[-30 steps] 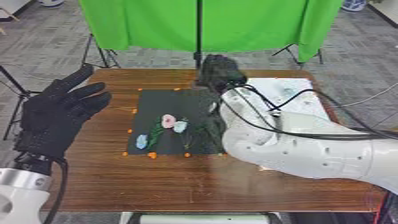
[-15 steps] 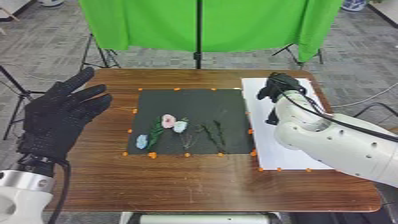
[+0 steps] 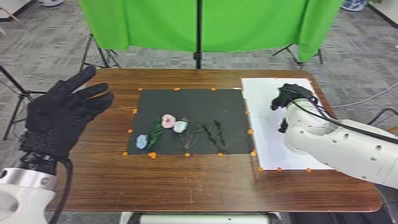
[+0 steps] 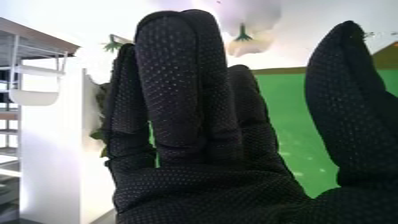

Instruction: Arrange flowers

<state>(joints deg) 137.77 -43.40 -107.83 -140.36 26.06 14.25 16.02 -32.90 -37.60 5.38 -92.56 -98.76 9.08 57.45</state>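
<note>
Right hand (image 3: 294,94) open, empty, over white sheet (image 3: 271,145) on brown table (image 3: 178,185); green cloth (image 3: 151,27) beyond.

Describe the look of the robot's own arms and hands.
The left arm and right arm have rounded white casings, the right one dotted with small dark spots. Black cables run along both. The left hand and right hand wear black fabric gloves; the right wrist view shows a fine dotted texture.
</note>
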